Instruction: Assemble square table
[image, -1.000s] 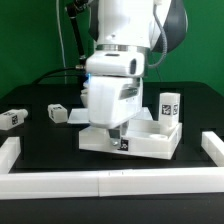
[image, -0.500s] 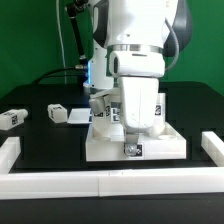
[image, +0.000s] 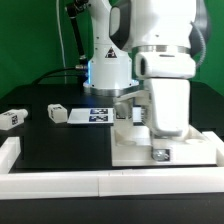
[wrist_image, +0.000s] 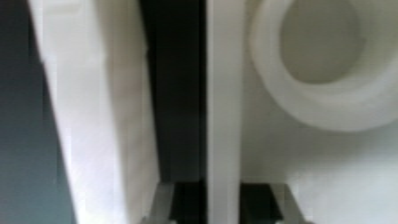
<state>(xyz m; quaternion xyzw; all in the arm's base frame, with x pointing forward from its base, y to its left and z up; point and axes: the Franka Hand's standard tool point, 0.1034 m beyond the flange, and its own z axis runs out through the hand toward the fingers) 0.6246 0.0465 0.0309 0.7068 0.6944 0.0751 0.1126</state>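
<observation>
Nearest the exterior camera, a long white border rail runs along the front edge of the black tabletop, just in front of the square table slab. The slab lies flat on the tabletop towards the exterior view's right, its raised rim facing up and a small black-and-white tag on its front face. The hand is down on the slab's near rim. It is closed almost fully, pinching that thin rim wall between its two fingers. In the wrist view the dark fingertips sit on either side of an upright white wall of the slab, with one round corner hole just beside the pinched wall. The bulky white body of the arm hides much of the slab's middle. Further back and to the exterior view's left of the slab, the marker board lies flat. A short white leg with a tag rests just beyond the board on that side, apart from the slab. A second leg lies well apart from the slab, near the exterior view's left edge.
</observation>
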